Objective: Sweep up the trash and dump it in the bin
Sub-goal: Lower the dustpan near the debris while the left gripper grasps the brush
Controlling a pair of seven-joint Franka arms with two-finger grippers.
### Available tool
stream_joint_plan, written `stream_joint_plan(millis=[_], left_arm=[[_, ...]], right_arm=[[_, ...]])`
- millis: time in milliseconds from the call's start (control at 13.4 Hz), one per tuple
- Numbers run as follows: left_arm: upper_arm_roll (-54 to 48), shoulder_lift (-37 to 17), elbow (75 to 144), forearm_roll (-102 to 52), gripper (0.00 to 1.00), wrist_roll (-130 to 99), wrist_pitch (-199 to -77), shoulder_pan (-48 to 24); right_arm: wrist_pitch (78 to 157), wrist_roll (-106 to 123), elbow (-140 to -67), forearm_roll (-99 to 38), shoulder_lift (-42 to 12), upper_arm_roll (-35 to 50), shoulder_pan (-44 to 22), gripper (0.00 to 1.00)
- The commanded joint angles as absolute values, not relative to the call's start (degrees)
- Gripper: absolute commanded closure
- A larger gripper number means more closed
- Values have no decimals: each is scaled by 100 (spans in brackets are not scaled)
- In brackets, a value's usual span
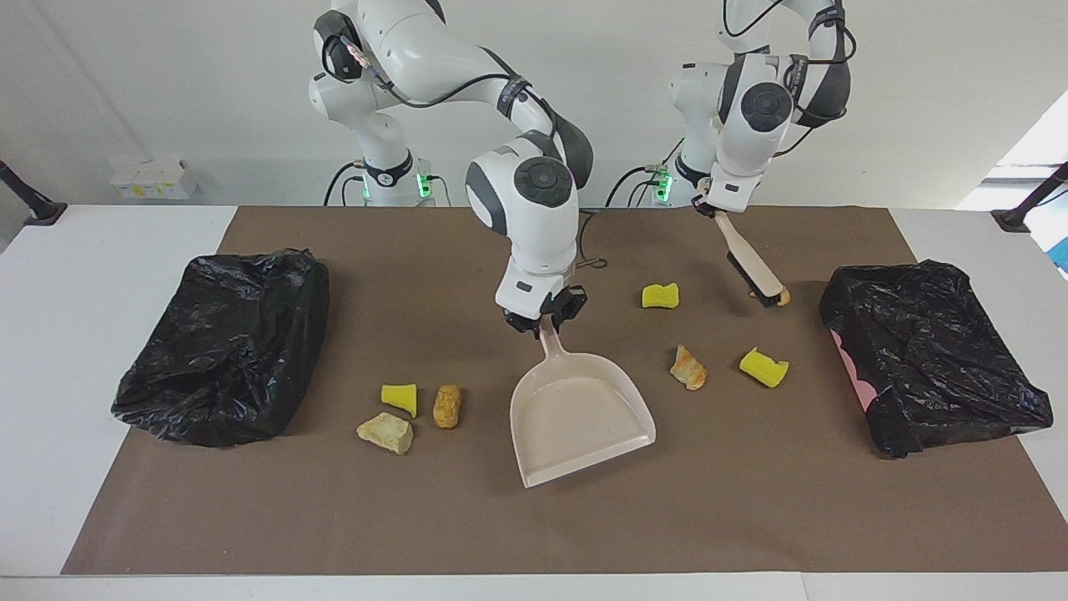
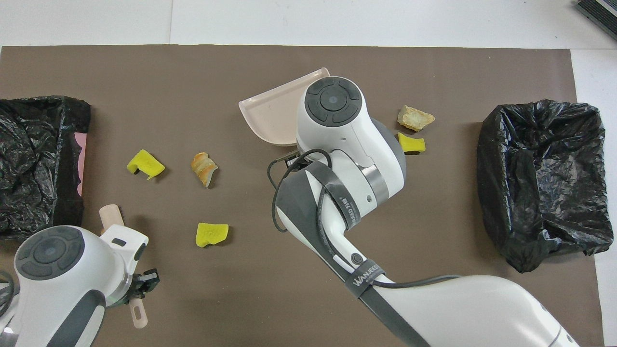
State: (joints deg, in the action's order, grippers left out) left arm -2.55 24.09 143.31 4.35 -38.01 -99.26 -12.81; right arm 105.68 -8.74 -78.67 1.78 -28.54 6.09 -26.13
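The right gripper [image 1: 546, 317] is clamped on the handle of the dustpan [image 1: 582, 416], which is held up above mid-mat, its mouth turned away from the robots and slanted toward the left arm's end. The left gripper [image 1: 710, 209] is closed on the handle of the brush [image 1: 753, 269], which slopes down so that its bristle end hovers above a tan lump [image 1: 783, 295] near the bin [image 1: 930, 351] at the left arm's end. Other trash on that side: a yellow chunk [image 1: 660, 295] nearer the robots, a bread piece [image 1: 688, 367] beside the pan, and a yellow piece [image 1: 763, 367] toward the bin. On the right arm's side of the pan lie a brown lump [image 1: 447, 406], a yellow wedge [image 1: 400, 396] and a pale lump [image 1: 385, 432], clustered close together, short of the other bin [image 1: 224, 346].
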Motion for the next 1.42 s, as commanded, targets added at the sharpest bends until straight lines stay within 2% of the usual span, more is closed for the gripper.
stream_joint_plan(millis=[0, 374, 822, 1046, 1345], left_arm=[[-343, 2628, 14738, 598, 100, -4017, -10177, -775], [-343, 2549, 14871, 791, 100, -4008, -10248, -431], [-369, 2417, 14968, 739, 100, -3614, -10547, -562], [-369, 2382, 14941, 336, 100, -2937, -10599, -1150], [-369, 2338, 14915, -17, 100, -2944, -10958, -1993]], right_arm=[[10538, 566, -8498, 299, -2304, 659, -2435, 100], [10214, 2880, -8613, 447, -2136, 659, -2382, 100], [10335, 4516, -10026, 1334, -1328, 668, -2496, 100], [10854, 5088, -10677, 1433, -1029, 668, -2522, 100], [11003, 5089, -10854, 1450, -1037, 668, -2767, 100]])
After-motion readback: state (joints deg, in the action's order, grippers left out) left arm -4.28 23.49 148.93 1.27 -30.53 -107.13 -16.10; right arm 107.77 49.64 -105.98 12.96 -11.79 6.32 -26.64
